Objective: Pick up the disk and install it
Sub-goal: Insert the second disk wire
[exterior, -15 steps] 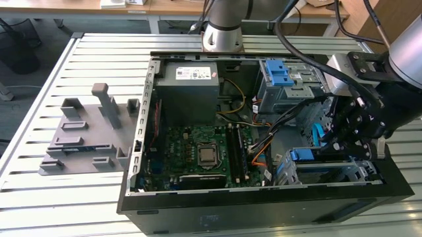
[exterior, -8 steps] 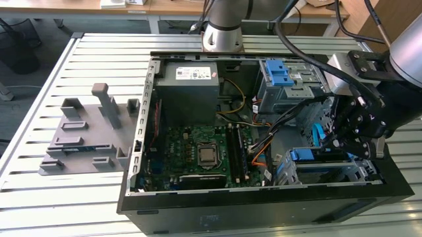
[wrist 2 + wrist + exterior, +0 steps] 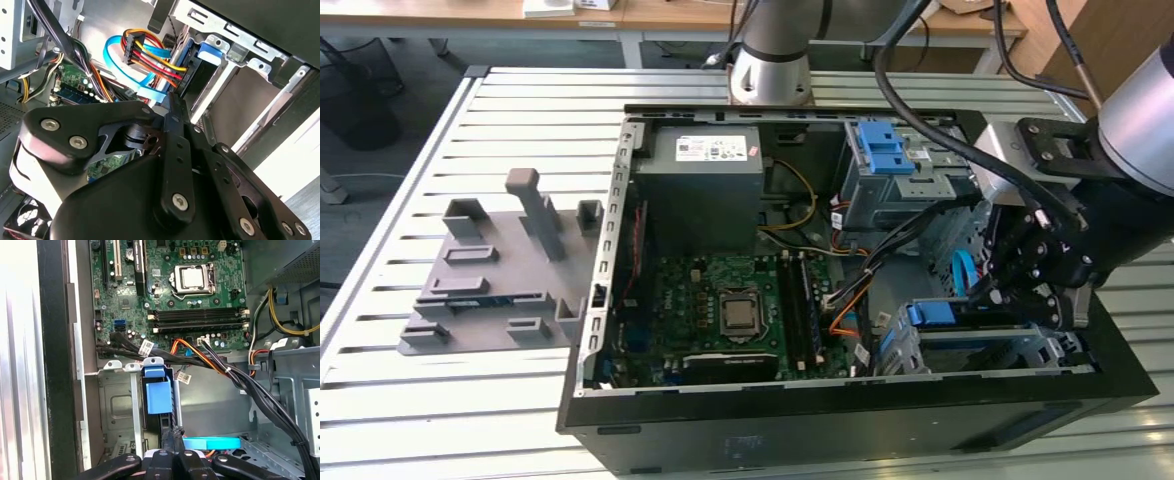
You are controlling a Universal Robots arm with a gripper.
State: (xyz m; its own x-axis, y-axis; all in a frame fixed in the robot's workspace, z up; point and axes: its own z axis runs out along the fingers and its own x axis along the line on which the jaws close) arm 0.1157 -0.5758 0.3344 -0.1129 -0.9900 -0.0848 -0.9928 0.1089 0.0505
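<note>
Tool (image 3: pixel 1025 290) of the arm hangs over the drive cage at the corner of the open computer case (image 3: pixel 720 440) on the exterior view's right, low among the cables. In both wrist views its black links come together to a narrow tip, with the fingers (image 3: pixel 170 440) drawn close; whether they pinch anything there I cannot tell.

The disk (image 3: pixel 159 397) stands on edge in a slot of the metal cage (image 3: pixel 117 405), just ahead of the fingertips, its blue plastic frame and tab uppermost in the first wrist view. In the exterior view the same blue tab (image 3: pixel 937 313) shows just beside the tool. In the second wrist view a bundle of red, yellow and orange wires (image 3: pixel 150 60) and a flat light-blue cable (image 3: pixel 117 60) run to the disk's edge (image 3: pixel 189 62).

The green motherboard (image 3: pixel 734 300) lies in the case floor, the grey power-supply box (image 3: pixel 707 165) beyond it. A grey plastic holder (image 3: pixel 494 270) sits on the slatted tabletop (image 3: pixel 427 400), close beside the case on the exterior view's left.
</note>
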